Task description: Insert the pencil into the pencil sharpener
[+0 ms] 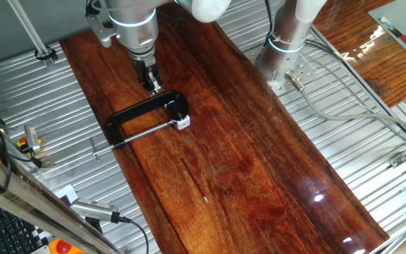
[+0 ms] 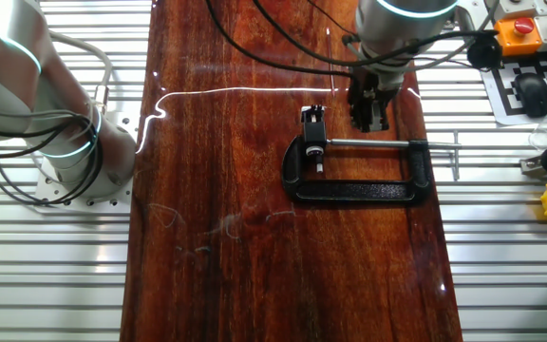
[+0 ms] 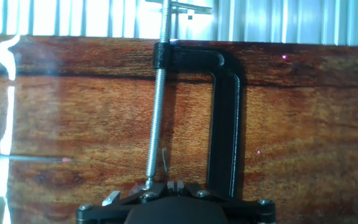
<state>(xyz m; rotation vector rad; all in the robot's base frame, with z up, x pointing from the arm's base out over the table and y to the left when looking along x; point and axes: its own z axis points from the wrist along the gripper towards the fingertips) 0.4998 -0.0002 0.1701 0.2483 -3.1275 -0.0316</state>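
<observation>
The hand hangs low over the red-brown desk at the upper left of one fixed view, just above the black clamp — its fingers are closed. The pencil sharpener sits pinched in the clamp's mouth. The pencil lies at the hand view's left.
</observation>
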